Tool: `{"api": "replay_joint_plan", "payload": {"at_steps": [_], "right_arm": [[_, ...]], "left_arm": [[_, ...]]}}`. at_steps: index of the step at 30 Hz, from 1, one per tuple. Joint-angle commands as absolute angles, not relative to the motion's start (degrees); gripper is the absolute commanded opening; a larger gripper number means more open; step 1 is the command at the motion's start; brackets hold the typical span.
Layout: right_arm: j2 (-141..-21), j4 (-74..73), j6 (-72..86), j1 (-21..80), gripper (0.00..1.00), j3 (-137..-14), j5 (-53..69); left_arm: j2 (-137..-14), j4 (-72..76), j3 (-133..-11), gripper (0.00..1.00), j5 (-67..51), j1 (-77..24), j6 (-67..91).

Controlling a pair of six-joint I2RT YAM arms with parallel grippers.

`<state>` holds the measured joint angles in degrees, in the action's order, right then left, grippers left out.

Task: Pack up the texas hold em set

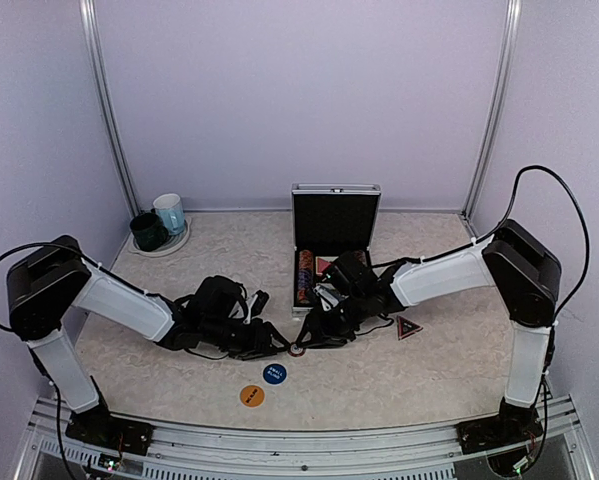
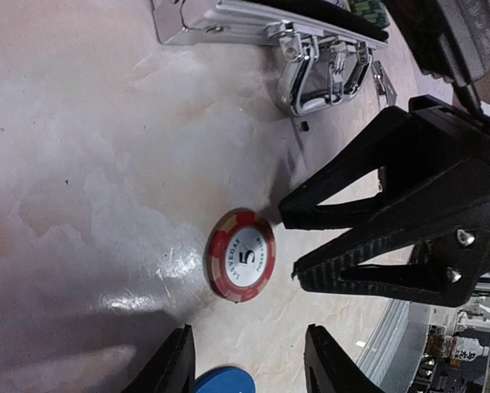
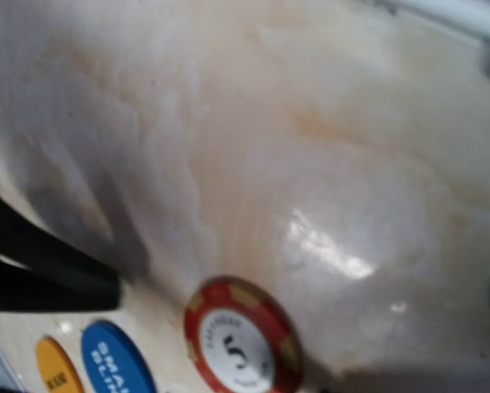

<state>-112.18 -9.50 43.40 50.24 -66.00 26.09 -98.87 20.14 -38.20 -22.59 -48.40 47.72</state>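
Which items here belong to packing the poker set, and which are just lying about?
Belongs to the job: aluminium case, chip stack in the case, loose red chip, blue button, orange button, triangular marker.
Just lying about: dark green mug, light blue mug.

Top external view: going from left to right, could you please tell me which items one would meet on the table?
The dark green mug, light blue mug, orange button, blue button, silver case, triangular marker.
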Motion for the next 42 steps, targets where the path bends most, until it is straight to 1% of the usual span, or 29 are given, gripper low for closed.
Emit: {"api": "replay_joint_plan", "payload": {"at_steps": [1, 4, 9, 11, 21, 33, 42], "right_arm": [[-111.22, -5.78, 46.5, 49.83, 0.38, -65.08, 27.91], [-111.6, -4.88, 47.14, 49.75, 0.38, -64.98, 28.87], [-111.89, -4.55, 47.78, 49.64, 0.38, -65.04, 29.93], [-111.97, -4.85, 47.98, 49.49, 0.38, -64.97, 29.72], [-110.86, -5.39, 49.09, 47.4, 0.38, -61.82, 27.13], [-114.72, -1.09, 51.23, 47.19, 0.37, -62.82, 32.62], [-115.14, -0.14, 52.13, 47.26, 0.37, -63.74, 35.07]], "left_arm": [[-101.15, 21.49, -39.26, 0.43, -23.9, -48.88, 48.39], [-102.32, 22.07, -39.45, 0.41, -24.06, -48.92, 48.69], [-103.8, 22.52, -40.11, 0.31, -24.18, -48.93, 48.69], [-104.41, 22.59, -40.44, 0.28, -24.44, -48.91, 48.85], [-105.81, 21.48, -41.03, 0.26, -23.38, -48.9, 49.55], [-106.92, 21.02, -41.4, 0.21, -23.11, -48.93, 49.95], [-108.05, 20.22, -41.74, 0.21, -22.56, -48.96, 50.47]]}}
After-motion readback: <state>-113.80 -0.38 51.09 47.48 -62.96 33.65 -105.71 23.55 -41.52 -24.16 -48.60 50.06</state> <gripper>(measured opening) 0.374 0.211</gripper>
